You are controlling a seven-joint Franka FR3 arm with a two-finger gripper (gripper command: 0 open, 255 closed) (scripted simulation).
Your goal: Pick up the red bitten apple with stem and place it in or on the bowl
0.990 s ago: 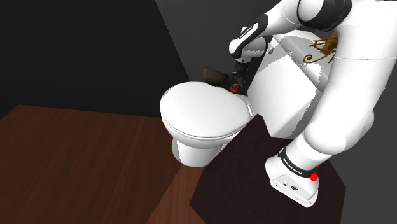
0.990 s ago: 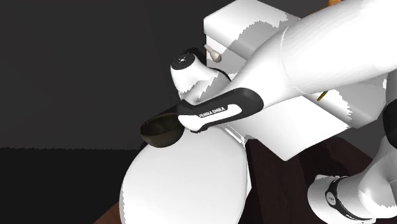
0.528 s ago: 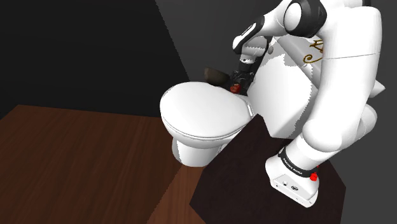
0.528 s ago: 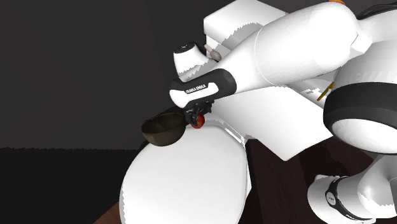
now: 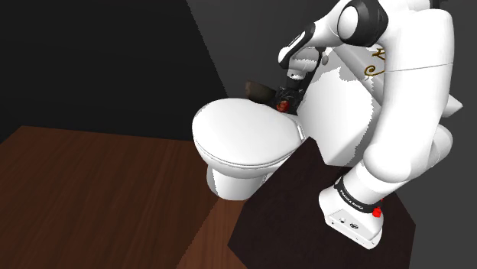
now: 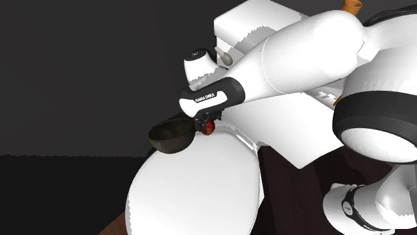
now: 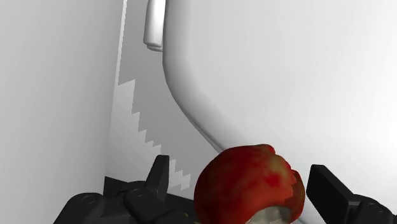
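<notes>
Because the red bitten apple (image 7: 245,178) sits at the back of the toilet lid (image 5: 244,137), just beside the dark bowl (image 6: 170,137), my hand (image 7: 236,191) straddles it, fingers (image 7: 159,183) apart, seemingly not yet gripping.

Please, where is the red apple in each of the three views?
Shoulder view: apple just above centre, at the far edge of the toilet lid.
Second exterior view: apple near centre, right of the dark bowl.
Wrist view: apple inside the open gripper.
Shared landmark: the toilet lid.
</notes>
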